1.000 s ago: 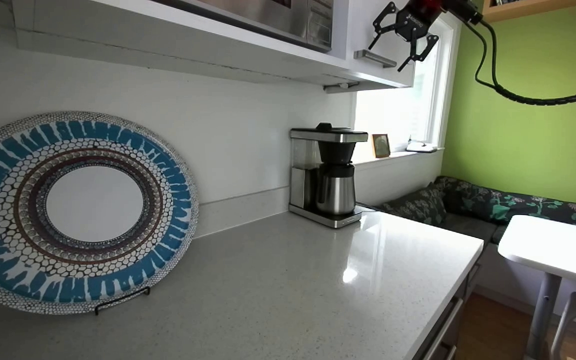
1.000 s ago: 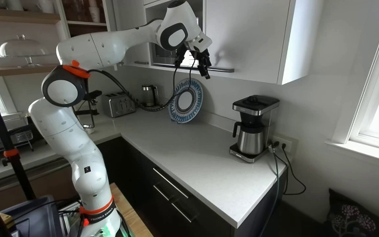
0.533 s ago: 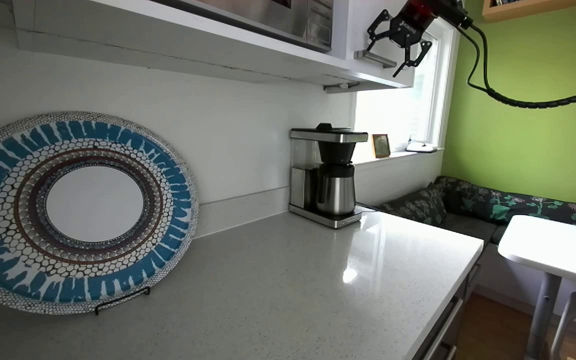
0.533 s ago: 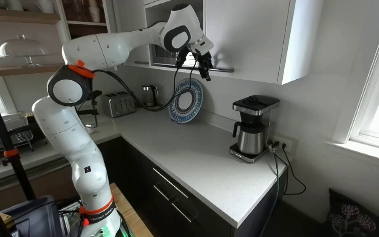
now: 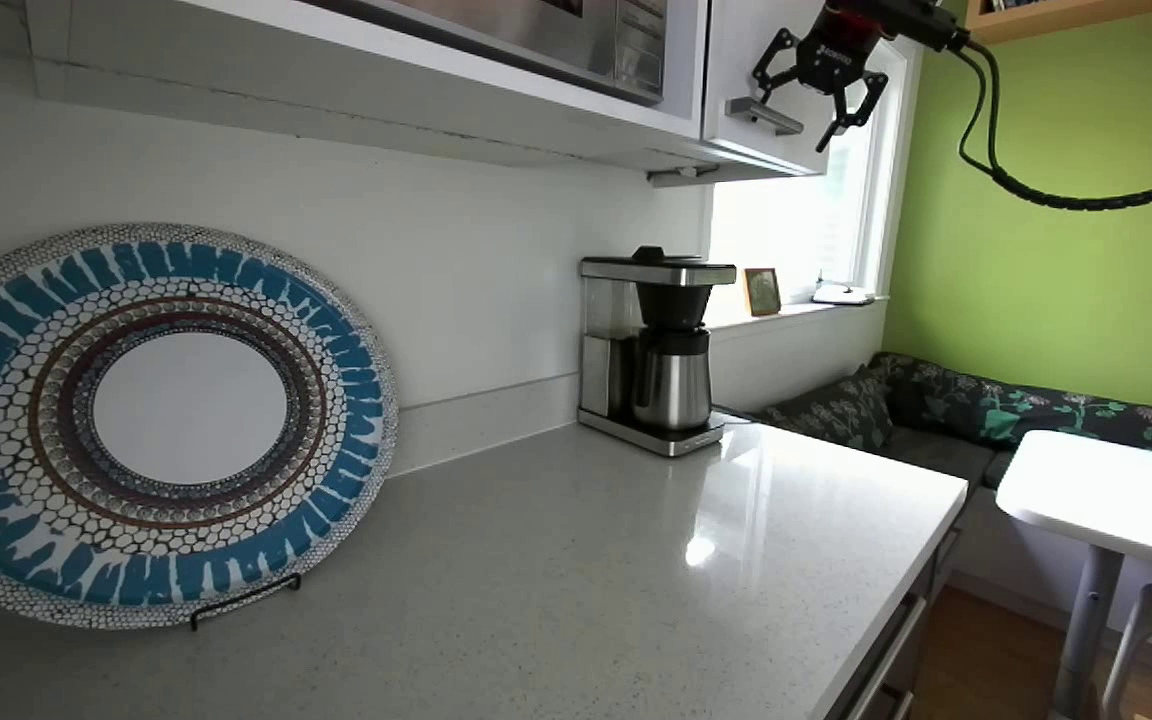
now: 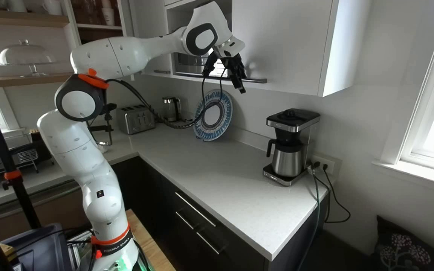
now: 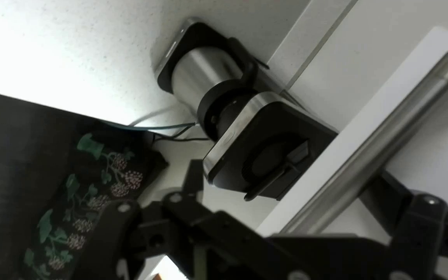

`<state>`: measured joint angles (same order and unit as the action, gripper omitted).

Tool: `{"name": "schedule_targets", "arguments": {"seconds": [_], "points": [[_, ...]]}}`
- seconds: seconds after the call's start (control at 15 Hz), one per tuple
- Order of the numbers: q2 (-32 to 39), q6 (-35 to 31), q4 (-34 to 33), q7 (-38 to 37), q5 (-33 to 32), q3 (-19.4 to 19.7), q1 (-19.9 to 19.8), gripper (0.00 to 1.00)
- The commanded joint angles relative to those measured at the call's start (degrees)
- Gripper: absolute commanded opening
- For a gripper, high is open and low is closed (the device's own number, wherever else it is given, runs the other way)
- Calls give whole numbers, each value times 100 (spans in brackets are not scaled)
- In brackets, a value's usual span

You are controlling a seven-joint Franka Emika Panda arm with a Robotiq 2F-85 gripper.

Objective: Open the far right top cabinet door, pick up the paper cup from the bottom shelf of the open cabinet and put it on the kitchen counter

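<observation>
The far right top cabinet door (image 6: 285, 45) is a plain white panel with a metal bar handle (image 5: 764, 115). It stands slightly ajar, with a thin gap at its edge near the microwave. My gripper (image 5: 791, 125) is open at the handle, also in an exterior view (image 6: 240, 81). In the wrist view (image 7: 290, 184) one finger reaches behind the handle (image 7: 368, 155) and the other finger is on its outer side. The kitchen counter (image 5: 536, 580) lies below, pale and glossy, also in an exterior view (image 6: 217, 169). The cabinet's inside, bottom shelf and paper cup are hidden behind the door.
A coffee maker (image 6: 292, 146) stands on the counter below the door. A decorated round plate (image 5: 186, 410) leans on the wall. A microwave (image 5: 536, 40) sits beside the cabinet. A toaster (image 6: 136, 119) and kettle (image 6: 171, 109) are in the corner. Cups (image 6: 107, 17) stand in the left upper cabinet.
The gripper first dipped toward the handle, then moved outward. The door and its handle have shifted outward with it, and a narrow gap has opened at the door's edge near the microwave.
</observation>
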<state>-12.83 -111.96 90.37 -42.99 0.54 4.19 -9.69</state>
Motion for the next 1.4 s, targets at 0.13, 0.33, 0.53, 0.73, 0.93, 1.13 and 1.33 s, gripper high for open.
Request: {"name": "schedule_targets", "arguments": {"seconds": [0.13, 0.33, 0.53, 0.73, 0.93, 1.13, 1.33], "points": [[-167, 809, -21, 927, -742, 122, -87, 100], [-209, 1113, -71, 1571, -539, 275, -86, 100], [-267, 1229, -50, 2212, -424, 414, -110, 100], [-342, 1380, -36, 2993, -312, 622, -148, 100], [-369, 1517, -58, 3647, -84, 884, -194, 100], [-365, 1697, -127, 4227, 105, 1157, -258, 100], [-345, 1711, -95, 4324, -29, 1307, -383, 100]]}}
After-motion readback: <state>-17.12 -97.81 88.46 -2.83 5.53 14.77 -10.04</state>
